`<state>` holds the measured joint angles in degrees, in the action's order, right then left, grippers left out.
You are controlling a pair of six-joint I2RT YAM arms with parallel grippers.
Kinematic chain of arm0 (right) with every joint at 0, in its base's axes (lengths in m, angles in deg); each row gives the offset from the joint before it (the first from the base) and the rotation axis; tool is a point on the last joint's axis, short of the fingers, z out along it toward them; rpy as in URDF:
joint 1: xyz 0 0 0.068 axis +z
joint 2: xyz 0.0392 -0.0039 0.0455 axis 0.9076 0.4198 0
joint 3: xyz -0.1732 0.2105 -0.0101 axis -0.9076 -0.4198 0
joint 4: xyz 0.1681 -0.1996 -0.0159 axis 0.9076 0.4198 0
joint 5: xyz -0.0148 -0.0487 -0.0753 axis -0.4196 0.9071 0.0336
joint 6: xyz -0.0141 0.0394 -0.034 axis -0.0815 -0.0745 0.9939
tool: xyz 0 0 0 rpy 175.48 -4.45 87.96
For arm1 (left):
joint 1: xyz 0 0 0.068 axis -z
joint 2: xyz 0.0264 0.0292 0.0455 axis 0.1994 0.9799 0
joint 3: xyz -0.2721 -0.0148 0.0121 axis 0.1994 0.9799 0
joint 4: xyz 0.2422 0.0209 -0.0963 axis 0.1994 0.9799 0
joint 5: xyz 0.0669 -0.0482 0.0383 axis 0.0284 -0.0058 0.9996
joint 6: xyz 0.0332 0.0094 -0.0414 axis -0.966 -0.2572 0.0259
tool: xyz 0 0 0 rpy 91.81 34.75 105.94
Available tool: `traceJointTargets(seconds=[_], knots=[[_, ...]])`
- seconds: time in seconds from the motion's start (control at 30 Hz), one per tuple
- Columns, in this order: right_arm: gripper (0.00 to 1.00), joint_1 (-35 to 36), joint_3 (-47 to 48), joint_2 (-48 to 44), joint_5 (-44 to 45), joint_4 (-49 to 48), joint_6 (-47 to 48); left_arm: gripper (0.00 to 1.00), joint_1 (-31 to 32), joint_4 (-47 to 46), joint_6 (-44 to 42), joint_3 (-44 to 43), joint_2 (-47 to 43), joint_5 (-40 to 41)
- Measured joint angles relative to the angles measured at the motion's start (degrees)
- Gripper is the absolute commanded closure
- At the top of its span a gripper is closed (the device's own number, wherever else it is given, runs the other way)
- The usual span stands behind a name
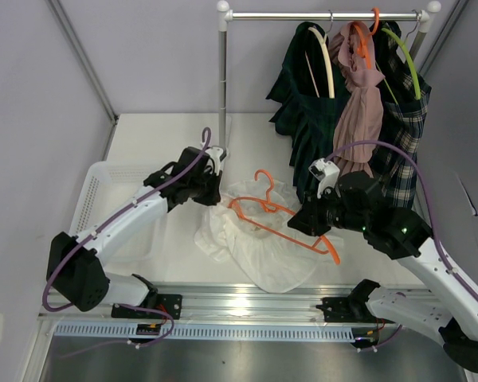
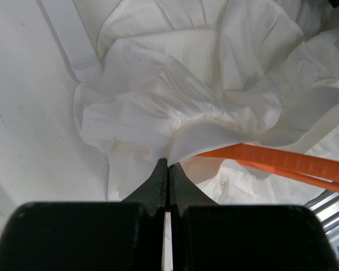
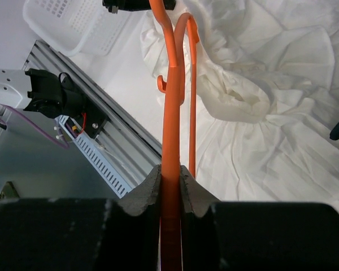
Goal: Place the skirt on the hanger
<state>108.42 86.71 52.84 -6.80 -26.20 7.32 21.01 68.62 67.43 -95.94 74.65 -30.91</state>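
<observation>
My left gripper is pinched shut on a fold of the skirt, and my right gripper is clamped on the orange hanger. The skirt lies crumpled beneath the hanger. It looks light, limp and slippery, so I'd take hold at the gathered waistband.

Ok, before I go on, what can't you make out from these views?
- Left end effector: fingertips hidden in the top view by its own wrist.
- All views: whether the hanger sits inside the skirt waistband; folds cover it.
- Left wrist: most of the hanger, cut off by the right edge.
</observation>
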Motion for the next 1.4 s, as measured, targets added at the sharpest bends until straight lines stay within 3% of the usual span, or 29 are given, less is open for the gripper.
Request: traceJointTargets(seconds=[0.5, 0.9, 1.13, 1.4], knots=[[1.00, 0.52, -2.75, 4.74, -1.55, -7.74, 0.24, 1.00, 1.68, 3.39, -1.66, -6.95, -0.02, -3.91], [1.00, -1.84, -2.56, 4.11, -0.79, -7.28, 2.05, 1.00, 4.07, 6.99, -4.46, -9.86, -0.15, -2.60], [1.00, -1.66, -6.16, 4.09, -4.24, -11.85, 1.18, 0.86, 4.85, 5.33, -4.44, -9.53, -1.05, -3.19], [1.00, -0.55, -12.55, 5.77, -5.11, -19.47, -0.35, 0.82, 5.18, -3.13, -3.87, -2.08, -4.00, -1.75]])
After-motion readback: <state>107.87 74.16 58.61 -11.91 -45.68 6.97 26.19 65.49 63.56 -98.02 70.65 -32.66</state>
